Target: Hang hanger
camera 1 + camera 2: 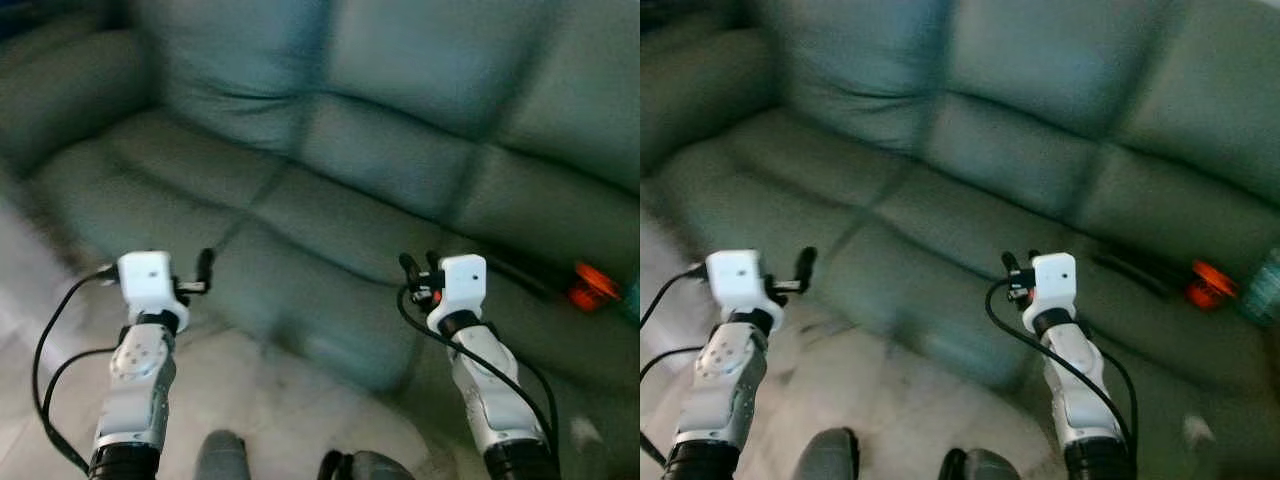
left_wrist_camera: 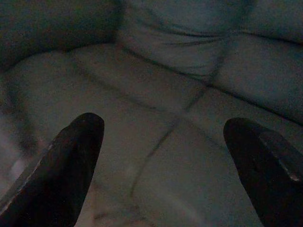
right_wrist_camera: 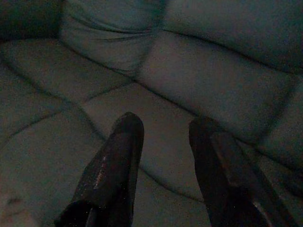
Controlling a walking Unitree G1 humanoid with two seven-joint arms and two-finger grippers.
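Observation:
A dark, thin object, blurred and possibly the hanger, lies on the right part of the sofa seat next to an orange thing. My right gripper is held low in front of the seat's front edge, left of that dark object and apart from it. Its fingers stand a little apart with nothing between them. My left gripper hovers at the seat's left front, and in the left wrist view its fingers are spread wide and empty.
A large teal sofa with soft back cushions spans the view. Pale marbled floor lies between me and the sofa. A blurred bluish object stands at the far right of the seat. The picture is blurred.

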